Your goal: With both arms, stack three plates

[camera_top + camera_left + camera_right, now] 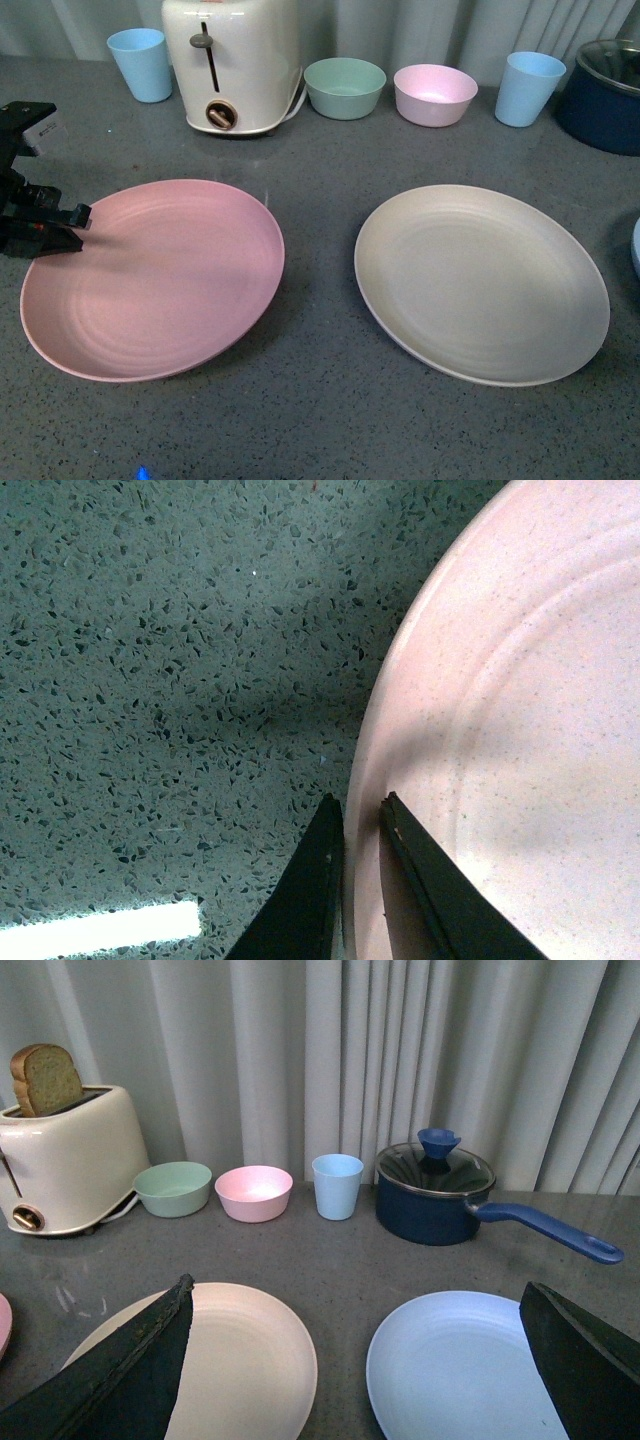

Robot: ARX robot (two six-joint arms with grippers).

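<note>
The pink plate (160, 275) lies on the grey counter at the left. My left gripper (82, 222) is shut on its left rim; in the left wrist view its two black fingers pinch the rim of the pink plate (520, 730), gripper (362, 805). The beige-cream plate (480, 280) lies flat to the right of it, also in the right wrist view (255, 1360). The light blue plate (460, 1365) lies right of the beige one; only its edge (635, 245) shows in the front view. My right gripper (355, 1295) is open and empty, held above and short of both plates.
Along the back stand a blue cup (141, 63), a cream toaster (232, 62) with bread (45, 1078), a green bowl (345, 87), a pink bowl (435, 94), another blue cup (529, 88) and a dark blue lidded saucepan (436, 1195) with its handle pointing right.
</note>
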